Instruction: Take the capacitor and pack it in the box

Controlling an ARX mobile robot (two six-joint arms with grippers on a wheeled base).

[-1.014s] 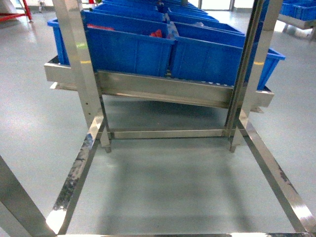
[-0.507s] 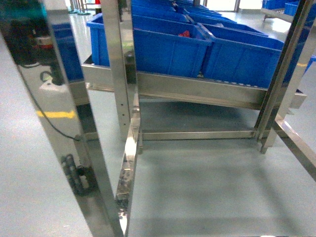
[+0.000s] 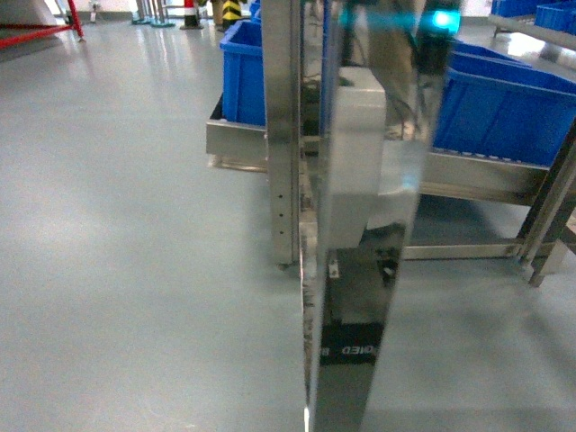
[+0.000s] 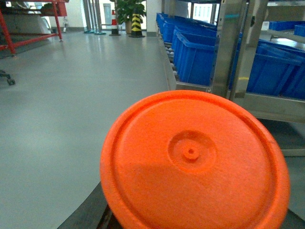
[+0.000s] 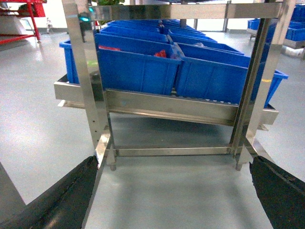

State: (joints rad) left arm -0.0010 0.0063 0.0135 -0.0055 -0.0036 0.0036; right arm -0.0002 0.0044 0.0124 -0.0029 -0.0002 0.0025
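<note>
An orange round capacitor [image 4: 195, 162], seen end-on with a small hub in its middle, fills the lower half of the left wrist view and hangs above the grey floor. It hides the left gripper's jaws; only a dark part shows under its lower left edge. My right gripper [image 5: 176, 191] is open, its black fingers [image 5: 57, 195] spread wide over bare floor with nothing between them. The box is out of view. Neither gripper shows in the head view.
A shiny steel rack post [image 3: 360, 225] stands close in front of the head camera. Blue plastic bins [image 5: 138, 67] sit in rows on the steel rack [image 5: 167, 107]. Grey floor [image 3: 126, 225] lies to the left, with a red frame [image 4: 28, 24] far back.
The head view has swung left: the rack and blue bins slid to the right, and a steel post now fills the middle of the view.
</note>
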